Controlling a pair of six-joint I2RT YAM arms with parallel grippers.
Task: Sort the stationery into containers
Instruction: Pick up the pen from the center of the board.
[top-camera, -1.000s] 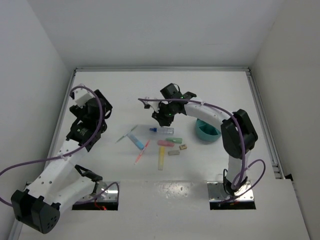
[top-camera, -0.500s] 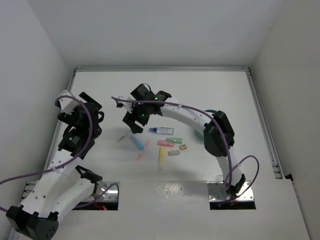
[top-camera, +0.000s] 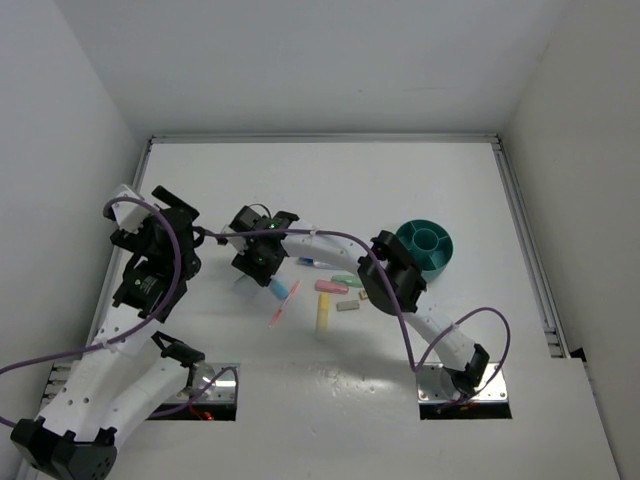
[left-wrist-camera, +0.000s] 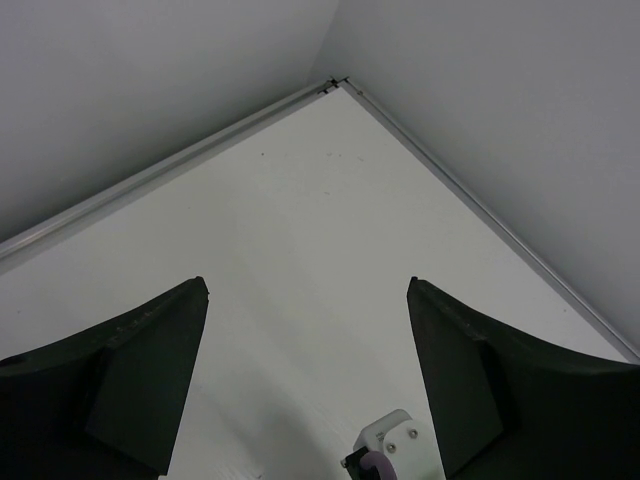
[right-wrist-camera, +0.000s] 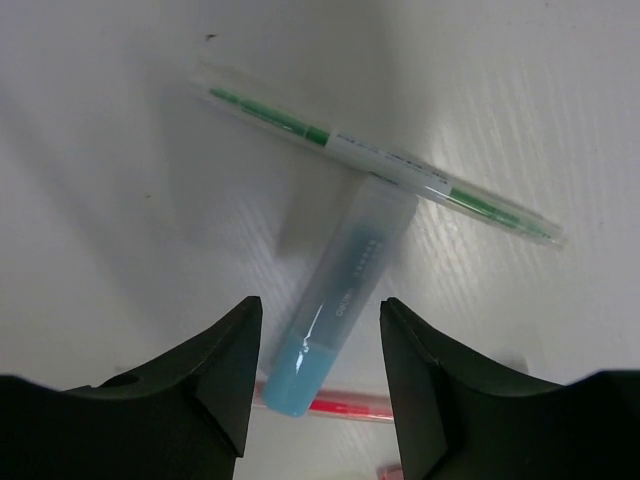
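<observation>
Two arms: both are over the white table (top-camera: 330, 185). The left one stands at 9 o'clock beside the left wall (top-camera: 60, 200); the right one is stretched from its base at 5 o'clock across to the stationery.
Left pincer (left-wrist-camera: 306, 283): jaws spread wide, nothing between them, only bare table below.
Right pincer (right-wrist-camera: 320, 303): jaws partly apart, astride the near end of the blue pen (right-wrist-camera: 365, 235). A gap shows at the right finger; at the left finger I cannot tell if it touches (so this is no firm hold).
Stationery: one loose group at the middle of the table. A clear pen (right-wrist-camera: 380, 165) with a green core lies across the far end of the blue pen, from 10 to 4 o'clock, and a red pen (right-wrist-camera: 345, 407) lies at its 6 o'clock. Toward 3 o'clock come the blue-white marker (top-camera: 310, 262), pink stick (top-camera: 330, 287), green stick (top-camera: 347, 280) and grey block (top-camera: 347, 306); the yellow highlighter (top-camera: 322, 315) is at 5 o'clock.
Teal cup (top-camera: 432, 272): upright at 3 o'clock of the group, apart from it, inner dividers visible.
Edges: a metal rail (top-camera: 320, 138) runs along the 12 o'clock side and another along 3 o'clock. The left wrist view shows two rails meeting in a corner (left-wrist-camera: 335, 82), with walls rising just behind.
Open room: broad bare table between the group and the 12 o'clock rail; less at 9 o'clock, where the left arm is near the wall.
Writing: small print along the barrels of the blue pen and the clear pen, too small to read.
</observation>
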